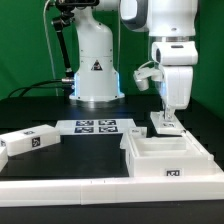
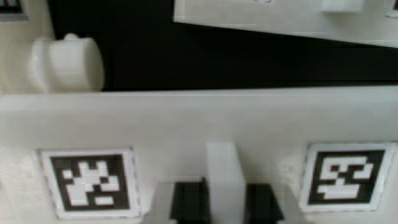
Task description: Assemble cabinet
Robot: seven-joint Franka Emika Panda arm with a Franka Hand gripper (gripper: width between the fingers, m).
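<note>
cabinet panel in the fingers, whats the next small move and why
Probably ease the gripper straight down. Its fingers are closed on the thin upright grip tab of a flat white panel behind the cabinet body, which lies beside the marker board; whether the panel is seated cannot be told.

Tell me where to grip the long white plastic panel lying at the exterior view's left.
Grip the long white plastic panel across its two long sides, near the middle by its marker tag, bringing the tool straight down from above. It lies flat on the black table with another white block against its near side at the left end, but both sides look free near the middle.
</note>
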